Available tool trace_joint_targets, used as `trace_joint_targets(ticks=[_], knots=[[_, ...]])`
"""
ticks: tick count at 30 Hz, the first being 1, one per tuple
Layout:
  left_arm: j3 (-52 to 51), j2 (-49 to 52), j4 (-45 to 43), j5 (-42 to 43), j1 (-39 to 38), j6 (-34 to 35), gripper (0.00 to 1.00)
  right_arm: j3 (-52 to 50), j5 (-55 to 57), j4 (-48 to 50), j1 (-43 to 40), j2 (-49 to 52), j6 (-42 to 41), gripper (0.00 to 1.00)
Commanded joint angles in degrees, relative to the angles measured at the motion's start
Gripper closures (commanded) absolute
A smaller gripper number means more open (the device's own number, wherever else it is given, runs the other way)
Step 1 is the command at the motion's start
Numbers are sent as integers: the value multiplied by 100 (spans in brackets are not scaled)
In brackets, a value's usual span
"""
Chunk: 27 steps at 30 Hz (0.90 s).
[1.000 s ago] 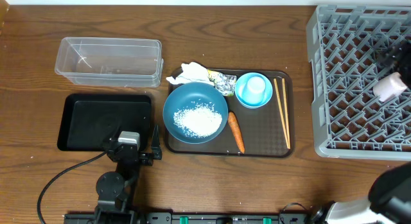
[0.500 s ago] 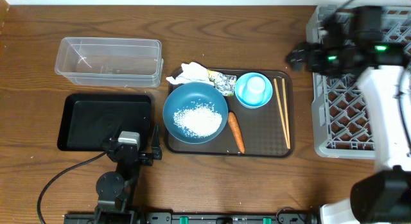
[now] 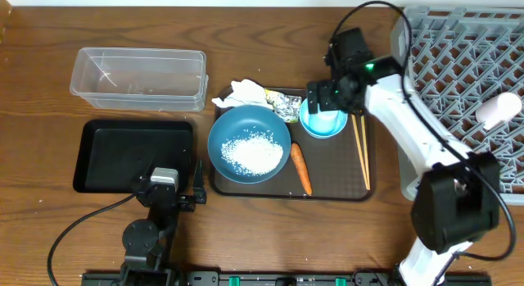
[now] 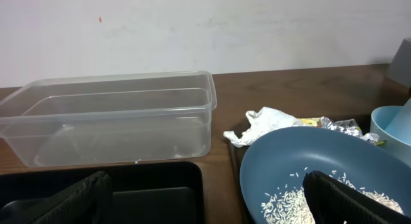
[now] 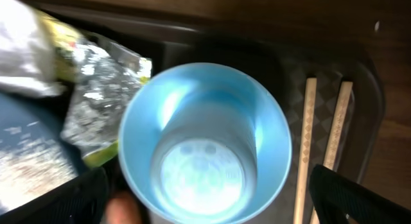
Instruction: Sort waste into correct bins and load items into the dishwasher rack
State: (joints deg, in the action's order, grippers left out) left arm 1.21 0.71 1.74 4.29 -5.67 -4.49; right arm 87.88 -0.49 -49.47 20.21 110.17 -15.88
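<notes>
Thin wooden chopsticks (image 3: 359,147): long axis front-to-back on the table. Right end effector (image 3: 325,100), fingers apart, over small light-blue bowl (image 5: 205,102) (nested small white cup (image 5: 202,172) visible best from wrist).

Both jaws wide.
Your right gripper (image 3: 325,102) points straight down, arm outstretched; your left gripper (image 3: 197,184) sits low and level, arm folded.

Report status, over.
Right gripper open over small light-blue bowl, not gripping. Left gripper open by black bin. Foil wrapper hugs bowl.
</notes>
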Motion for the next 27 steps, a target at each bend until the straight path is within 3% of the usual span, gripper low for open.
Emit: trace_joint_targets(ticks=[1,11,16,27], knots=[[-98,-11,190,59,24,26,2,-37,455,46,87,264,-372,2],[-98,-11,190,59,24,26,2,-33,109,125,87,673,-514,16],[-98,-11,190,59,24,26,2,96,107,9,83,610,-514,37],[-98,-11,190,59,24,26,2,1051,356,-741,-568,-382,-295,39]])
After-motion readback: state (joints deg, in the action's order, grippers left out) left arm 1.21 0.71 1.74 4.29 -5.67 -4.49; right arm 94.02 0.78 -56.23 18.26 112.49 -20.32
